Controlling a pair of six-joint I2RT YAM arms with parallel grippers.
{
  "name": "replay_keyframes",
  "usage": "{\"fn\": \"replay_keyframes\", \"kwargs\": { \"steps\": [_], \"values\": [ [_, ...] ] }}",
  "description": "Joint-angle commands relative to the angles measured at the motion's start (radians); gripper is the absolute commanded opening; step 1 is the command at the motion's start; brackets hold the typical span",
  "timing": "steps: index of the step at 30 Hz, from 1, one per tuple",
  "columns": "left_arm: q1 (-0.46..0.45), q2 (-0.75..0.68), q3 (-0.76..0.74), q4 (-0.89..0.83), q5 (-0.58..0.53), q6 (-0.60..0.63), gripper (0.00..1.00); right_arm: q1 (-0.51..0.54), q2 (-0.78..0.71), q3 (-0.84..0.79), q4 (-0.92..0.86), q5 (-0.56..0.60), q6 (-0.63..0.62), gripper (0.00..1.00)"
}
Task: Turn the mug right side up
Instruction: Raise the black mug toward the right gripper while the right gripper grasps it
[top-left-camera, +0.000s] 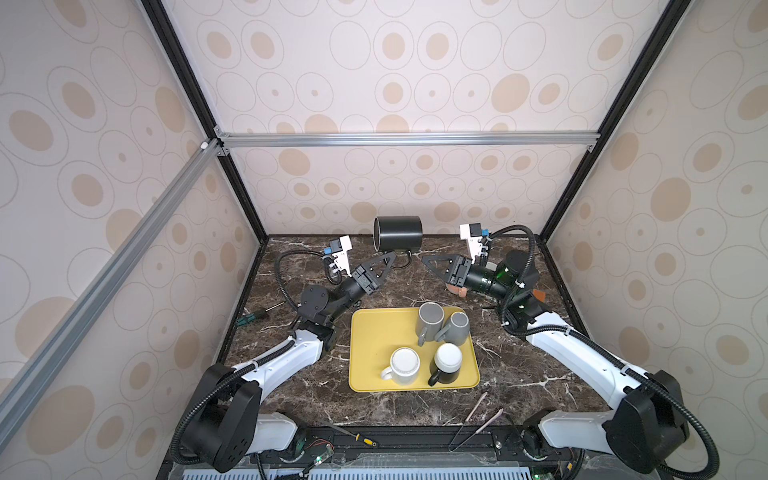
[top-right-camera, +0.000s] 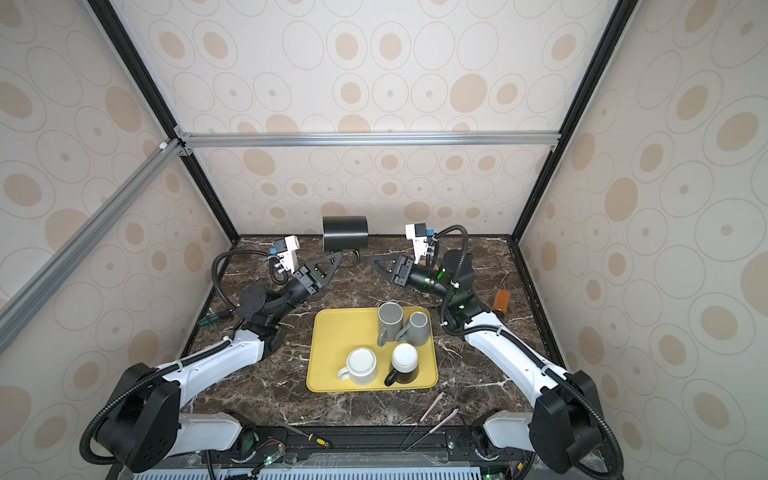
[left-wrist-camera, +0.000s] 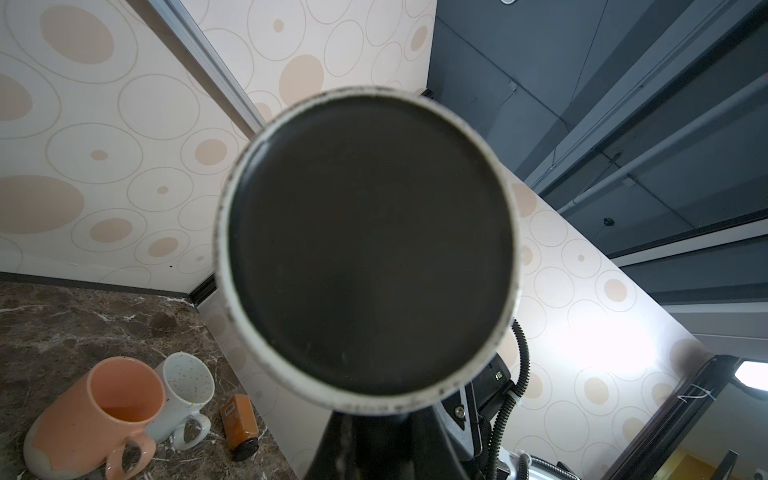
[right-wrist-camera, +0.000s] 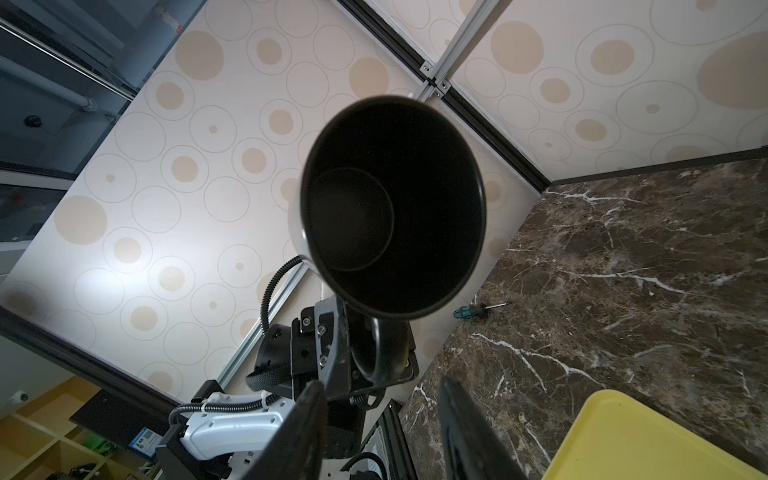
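The left gripper (top-left-camera: 392, 257) is squeezing the handle (right-wrist-camera: 380, 345) of the black mug (top-left-camera: 398, 232), holding it up at the table's (top-left-camera: 540, 374) 12 o'clock. The mug is lying sideways (mouth pointing to 3 o'clock), facing the open, empty right gripper (top-left-camera: 425, 260).

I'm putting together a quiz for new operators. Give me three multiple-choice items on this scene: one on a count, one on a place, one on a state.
1. How many mugs stand on the yellow tray? A two; B six; C four.
2. Where is the black mug? A on the tray; B held aloft, past the tray's far side; C beside the tweezers.
3. How is the right gripper? A open, empty; B shut on the black mug; C shut on the tray.

Key:
- 1 is C: two grey mugs, a white mug and a white-bottomed mug.
- 2 is B: the left gripper holds it up.
- 3 is A: the right wrist view shows its fingers apart, with nothing between.
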Motion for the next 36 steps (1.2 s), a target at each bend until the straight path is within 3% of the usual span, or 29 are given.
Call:
{"fn": "replay_keyframes", "kwargs": {
  "steps": [1,21,36],
  "values": [
    [0.005,-0.015,0.028,0.208,0.011,-0.046,0.00,0.007,0.016,0.016,0.052,-0.024,0.024,0.46],
    [-0.003,0.028,0.000,0.299,0.005,-0.095,0.00,0.066,0.090,0.090,0.094,-0.022,0.025,0.44],
    [-0.008,0.067,-0.002,0.357,0.016,-0.127,0.00,0.090,0.149,0.135,0.113,-0.018,0.041,0.36]
  ]
}}
